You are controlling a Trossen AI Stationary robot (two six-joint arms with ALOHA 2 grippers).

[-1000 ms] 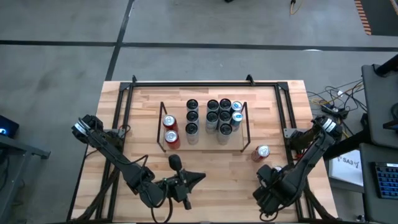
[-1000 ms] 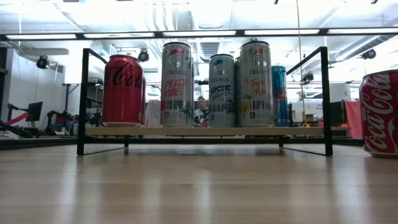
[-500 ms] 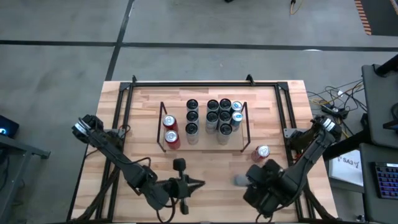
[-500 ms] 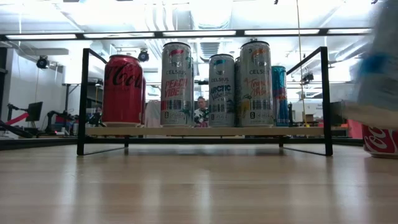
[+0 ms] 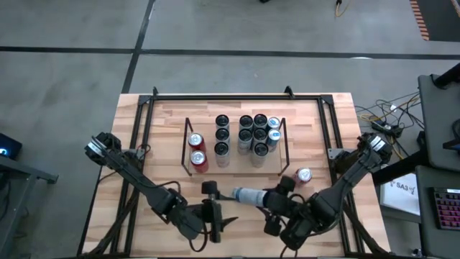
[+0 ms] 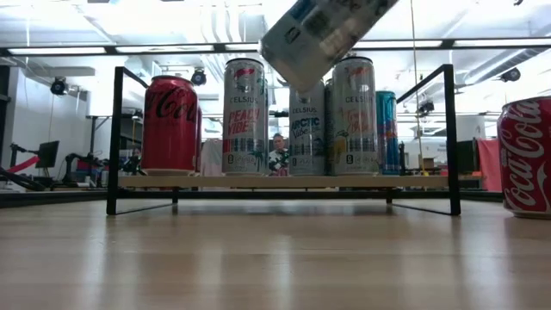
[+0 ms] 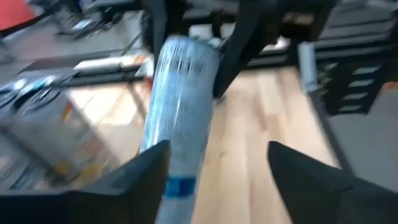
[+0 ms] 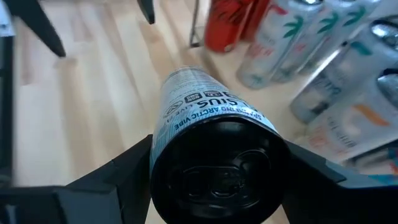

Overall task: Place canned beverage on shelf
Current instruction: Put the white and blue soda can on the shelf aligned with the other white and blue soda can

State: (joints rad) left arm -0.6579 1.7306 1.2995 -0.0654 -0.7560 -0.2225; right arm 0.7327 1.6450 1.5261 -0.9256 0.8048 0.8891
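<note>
While your left gripper (image 5: pixel 215 216) waits at the table's near edge with its dark fingers spread and empty, the slim silver-and-blue can (image 5: pixel 250 195) now lies sideways in the air just right of it, pinched at its top by your right gripper (image 5: pixel 275 205). A second ago that gripper sat at the near right corner and this can was not to be seen. Beyond, the black-wire, wood-based shelf (image 5: pixel 282 147) holds two red cans (image 5: pixel 195 150) at its left end and rows of tall silver cans (image 5: pixel 246 134). One red can (image 5: pixel 303 175) stands on the bare wood outside the shelf's right end.
</note>
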